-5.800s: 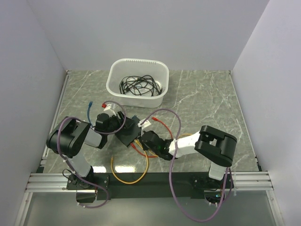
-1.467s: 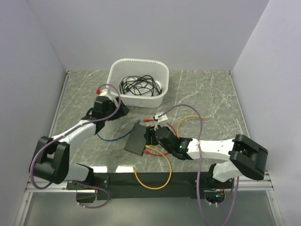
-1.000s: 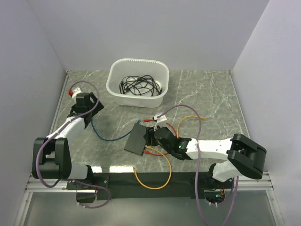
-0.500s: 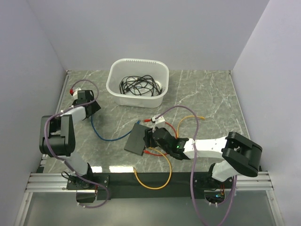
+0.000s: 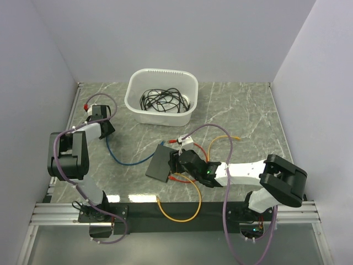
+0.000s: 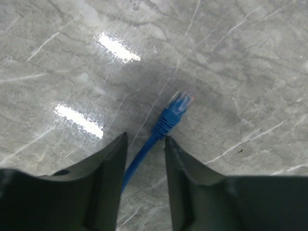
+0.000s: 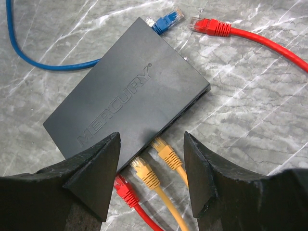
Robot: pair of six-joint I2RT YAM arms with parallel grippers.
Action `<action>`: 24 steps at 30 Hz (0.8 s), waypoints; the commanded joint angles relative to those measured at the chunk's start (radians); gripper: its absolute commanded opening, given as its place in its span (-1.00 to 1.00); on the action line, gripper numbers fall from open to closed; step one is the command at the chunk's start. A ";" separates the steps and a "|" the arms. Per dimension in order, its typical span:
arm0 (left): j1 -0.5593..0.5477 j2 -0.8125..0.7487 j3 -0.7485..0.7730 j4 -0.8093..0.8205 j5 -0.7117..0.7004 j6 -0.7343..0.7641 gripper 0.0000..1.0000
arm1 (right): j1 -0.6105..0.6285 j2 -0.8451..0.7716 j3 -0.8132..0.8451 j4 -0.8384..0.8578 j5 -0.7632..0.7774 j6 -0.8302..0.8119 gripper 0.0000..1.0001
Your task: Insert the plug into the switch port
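Note:
The switch (image 7: pixel 130 91) is a flat black box lying on the marble, also seen mid-table (image 5: pixel 160 164). My right gripper (image 7: pixel 151 137) hangs open over its port edge, holding nothing. Two yellow plugs (image 7: pixel 166 154) and a red plug (image 7: pixel 124 187) lie with their tips at that edge; whether they are seated I cannot tell. At the far left my left gripper (image 6: pixel 146 137) is low over the table and still open. The blue cable (image 6: pixel 137 161) runs between its fingers, and the blue plug (image 6: pixel 177 107) lies just beyond the fingertips. From above, that gripper (image 5: pixel 105 127) hides the plug.
A white tub (image 5: pixel 130 96) of black cables stands at the back. Another blue plug (image 7: pixel 166 20) and a loose red plug (image 7: pixel 208 25) lie at the switch's far corner. A yellow cable (image 5: pixel 176 210) loops over the front rail. The left wall is close to the left arm.
The left arm's elbow has folded in toward the left wall while its gripper moved across to the blue cable's end. The right arm and the switch have also moved.

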 commanded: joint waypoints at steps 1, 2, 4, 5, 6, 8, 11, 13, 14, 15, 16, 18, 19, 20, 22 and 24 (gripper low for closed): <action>-0.005 0.010 0.012 -0.047 0.003 0.032 -0.19 | 0.005 -0.002 0.029 0.033 0.016 0.011 0.24; -0.011 0.030 0.017 -0.061 -0.001 0.035 -0.27 | 0.007 -0.003 0.029 0.033 0.016 0.011 0.25; -0.023 0.050 0.037 -0.079 -0.019 0.046 -0.32 | 0.007 -0.008 0.025 0.034 0.020 0.011 0.24; -0.037 0.068 0.041 -0.093 -0.047 0.049 -0.35 | 0.005 -0.009 0.025 0.036 0.020 0.011 0.24; -0.042 0.077 0.054 -0.101 -0.061 0.049 -0.39 | 0.007 -0.008 0.025 0.036 0.020 0.011 0.24; -0.046 0.102 0.068 -0.116 -0.102 0.050 -0.56 | 0.007 -0.005 0.026 0.036 0.017 0.011 0.24; -0.082 0.114 0.083 -0.133 -0.142 0.046 -0.99 | 0.007 -0.005 0.025 0.037 0.019 0.014 0.24; -0.106 0.085 0.075 -0.129 -0.193 0.021 -0.99 | 0.007 -0.009 0.020 0.040 0.017 0.012 0.24; -0.117 0.021 0.065 -0.118 -0.213 0.011 -0.99 | 0.007 -0.012 0.020 0.042 0.014 0.012 0.24; -0.129 -0.022 0.037 -0.093 -0.258 -0.011 -0.99 | 0.007 -0.014 0.020 0.046 0.013 0.012 0.24; -0.153 -0.071 0.023 -0.077 -0.269 -0.019 -0.99 | 0.007 -0.012 0.022 0.049 0.009 0.014 0.24; -0.174 -0.220 -0.001 -0.047 -0.277 -0.032 -0.99 | 0.007 -0.009 0.026 0.051 0.006 0.012 0.24; -0.196 -0.264 0.005 -0.043 -0.297 -0.037 -0.99 | 0.007 -0.011 0.029 0.052 0.005 0.012 0.24; -0.212 -0.337 0.032 -0.043 -0.315 -0.039 -0.99 | 0.007 -0.006 0.031 0.056 -0.001 0.012 0.24; -0.281 -0.393 0.078 -0.067 -0.434 -0.033 -0.99 | 0.008 -0.005 0.036 0.054 -0.003 0.014 0.24; -0.318 -0.450 0.162 -0.070 -0.492 0.001 -0.99 | 0.007 -0.009 0.036 0.056 -0.003 0.012 0.24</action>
